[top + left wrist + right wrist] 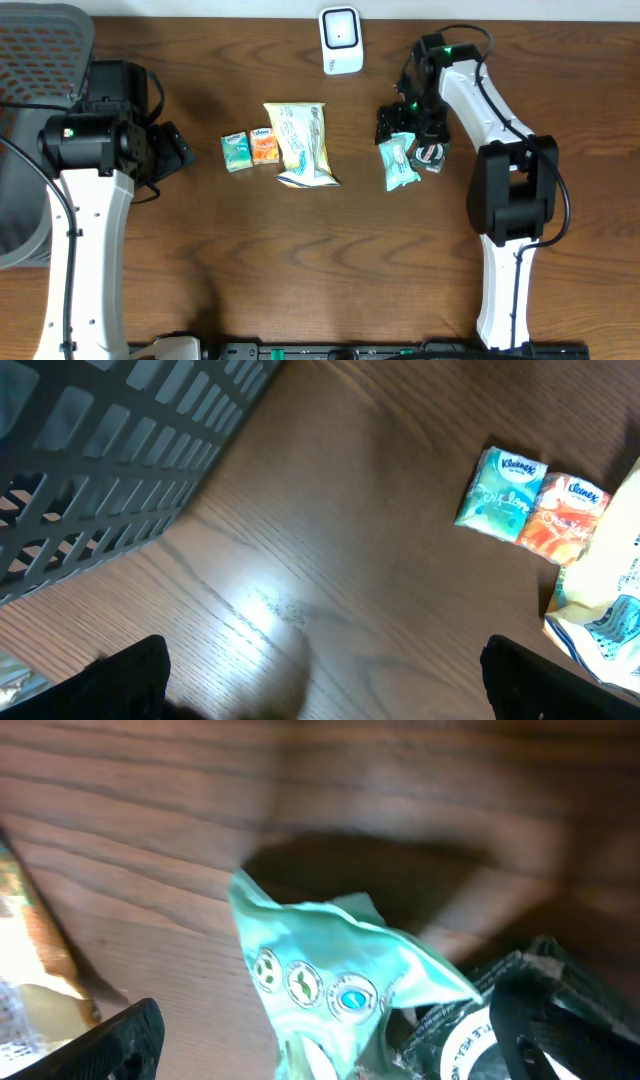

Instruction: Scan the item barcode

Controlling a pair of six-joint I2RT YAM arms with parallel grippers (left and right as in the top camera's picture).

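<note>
A crumpled mint-green packet (398,165), printed with small round emblems, is seen lying on the worktop (300,260) right of centre, between the spread jaws of the right gripper (335,1035). The left gripper (340,680) is likewise spread, empty.

A dark brown wooden table (330,270) fills the whole scene, its grain running from left to right. At the far left stands a grey basket (30,60) with walls of square mesh holes, resting on the tabletop. Light from above falls unevenly on the wood. Near the basket a soft white patch of glare (262,610) shines on the polished surface, with faint shadows around it.
</note>
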